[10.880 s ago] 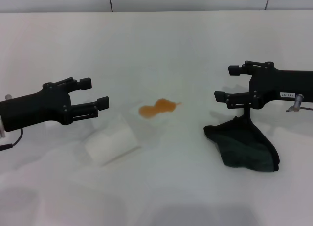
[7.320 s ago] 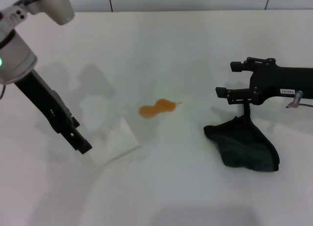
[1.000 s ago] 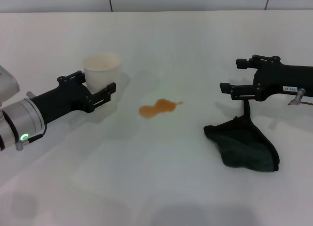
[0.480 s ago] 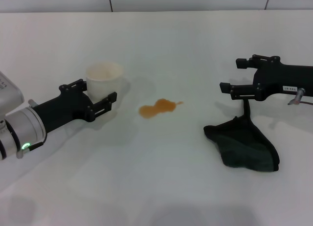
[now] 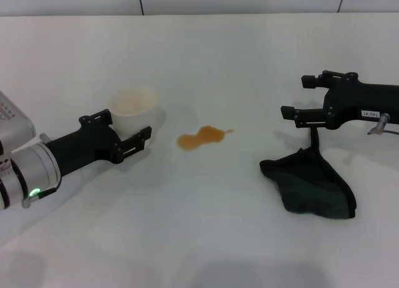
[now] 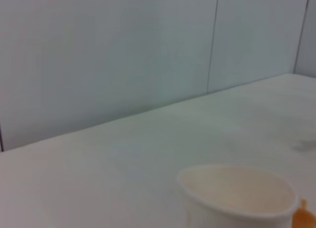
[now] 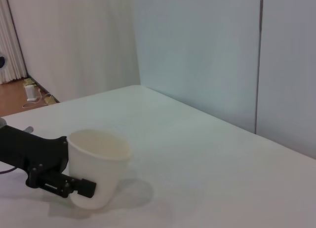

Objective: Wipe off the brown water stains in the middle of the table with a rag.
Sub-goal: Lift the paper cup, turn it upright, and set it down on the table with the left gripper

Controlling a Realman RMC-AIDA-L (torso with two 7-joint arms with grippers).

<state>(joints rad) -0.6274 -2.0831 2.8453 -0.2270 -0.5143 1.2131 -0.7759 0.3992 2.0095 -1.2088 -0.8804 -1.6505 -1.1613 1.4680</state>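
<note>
With my left gripper [image 5: 132, 132] closed on the cup [image 5: 133, 109], a careless retreat could tip it; right gripper [image 5: 298, 98] jaws apart above the rag [image 5: 308, 185].

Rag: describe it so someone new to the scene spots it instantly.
On the white table, look to the robot's right, just below the right gripper hovering open. The rag is a crumpled dark green-black cloth, the only dark item on the surface, unlike the white cup and the orange-brown puddle.
</note>
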